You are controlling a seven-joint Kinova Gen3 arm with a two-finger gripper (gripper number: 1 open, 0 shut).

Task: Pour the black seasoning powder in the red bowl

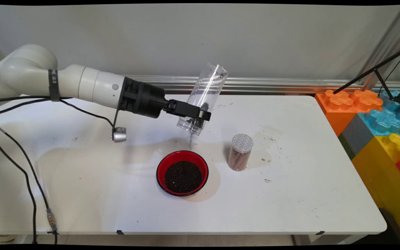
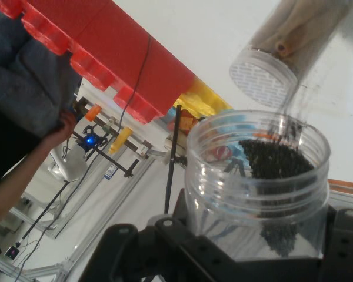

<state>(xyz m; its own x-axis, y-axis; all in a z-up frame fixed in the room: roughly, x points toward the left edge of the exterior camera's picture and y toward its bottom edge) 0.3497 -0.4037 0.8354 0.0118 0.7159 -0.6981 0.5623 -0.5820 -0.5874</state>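
Note:
My gripper [image 1: 196,116] is shut on a clear plastic jar [image 1: 203,99], held tilted with its open mouth down over the table. A little dark grainy stuff clings inside the jar near its mouth [image 2: 275,161]. Just below and in front stands a red bowl [image 1: 182,172] filled with the same dark grains. In the hand view the jar [image 2: 256,182] sits between the black fingers [image 2: 344,235].
A small clear shaker with a white perforated lid [image 1: 240,151], holding brown sticks, stands right of the bowl; the shaker [image 2: 288,47] also shows in the hand view. Big orange, blue, yellow and red blocks [image 1: 377,118] stand off the table's right end. Black cables [image 1: 30,173] hang at the left.

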